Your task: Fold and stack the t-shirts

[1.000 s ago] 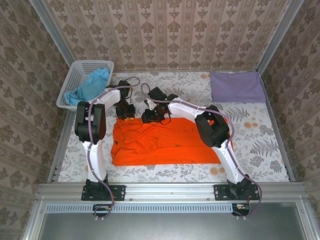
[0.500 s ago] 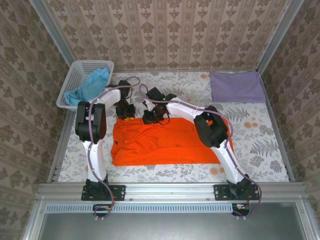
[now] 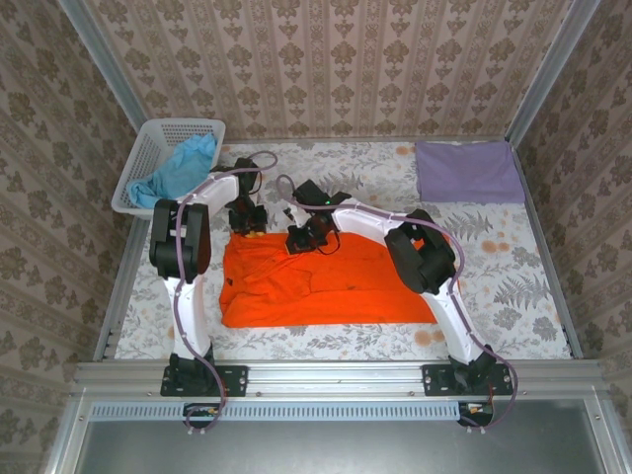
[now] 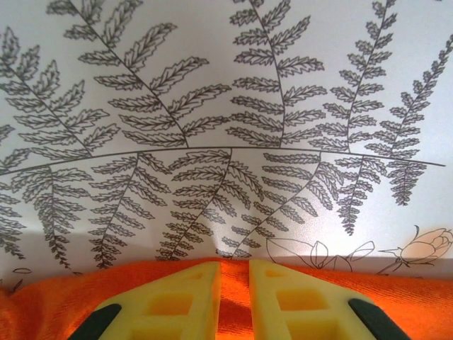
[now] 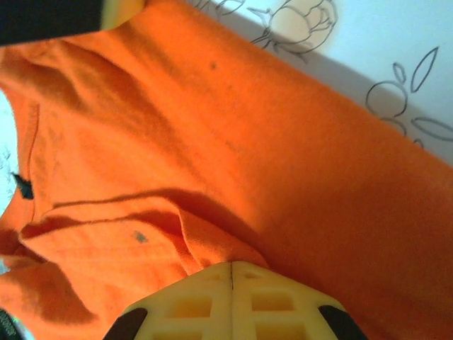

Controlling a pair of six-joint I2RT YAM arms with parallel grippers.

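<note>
A: Claw states?
B: Left gripper (image 4: 233,296): the fingers are being held almost together, and orange fabric is being seen in the narrow gap. The far left edge of the orange t-shirt (image 3: 326,281) is being clamped. The finger bases are being cut off by the bottom of the frame.
A: Right?
B: Right gripper (image 5: 232,278): the fingers are being pressed tight together, and a raised fold of the same shirt is being pinched at the tips. How much cloth is being caught cannot be told.
A: Shirt position?
B: It is being kept spread on the table (image 3: 513,286), centre, between the arms. Its right side is being partly covered by the right arm in the top view.
A: Others?
B: The light blue t-shirt (image 3: 183,166) is being held crumpled in the basket (image 3: 148,138), far left, its lower part hidden by the wall. The lavender t-shirt (image 3: 469,171) is being kept folded flat at the far right corner, well apart.
A: Anything unclear?
B: A dark-and-yellow part (image 5: 56,14) is being cropped at the top left of the right wrist view and cannot be identified. A small dark tag (image 5: 25,185) at the shirt's edge is too blurred to be read.
</note>
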